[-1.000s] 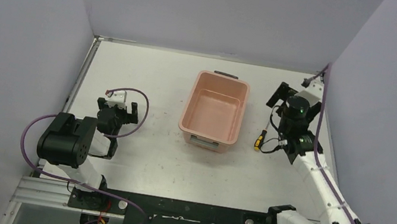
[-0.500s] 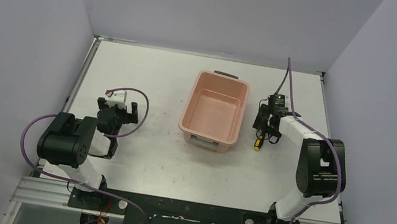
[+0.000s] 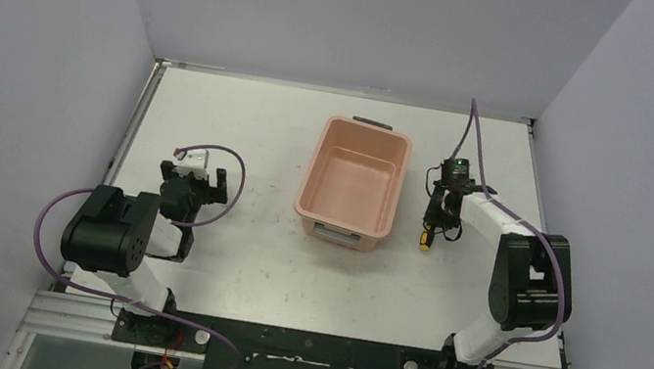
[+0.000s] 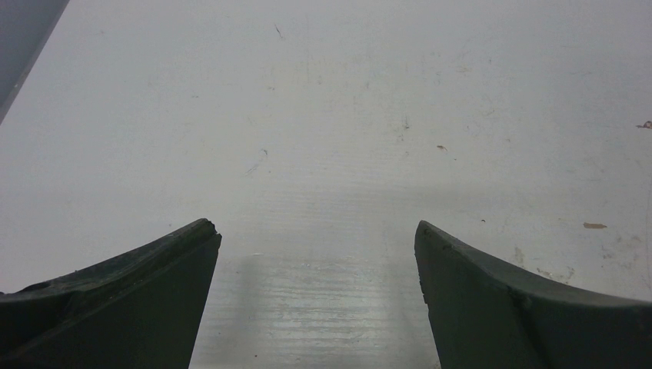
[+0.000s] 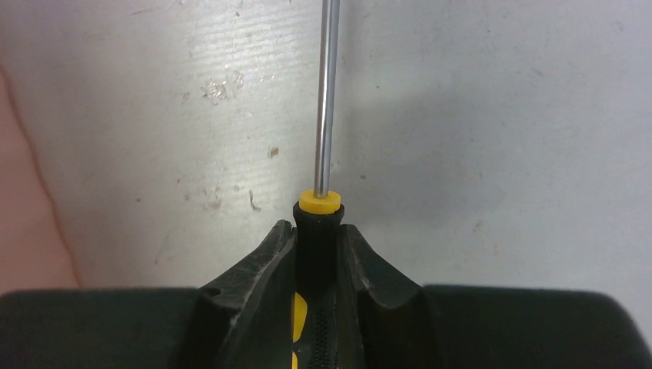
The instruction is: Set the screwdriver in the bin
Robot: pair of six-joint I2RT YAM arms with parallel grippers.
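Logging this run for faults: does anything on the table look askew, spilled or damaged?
Nothing stands out. The bin sits upright and empty, the screwdriver is beside it with its handle clamped in the right tool, and the table shows only light scuffs.

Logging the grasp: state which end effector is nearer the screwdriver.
Right. The right end effector grips the screwdriver handle; the left end effector is open, beyond the bin.
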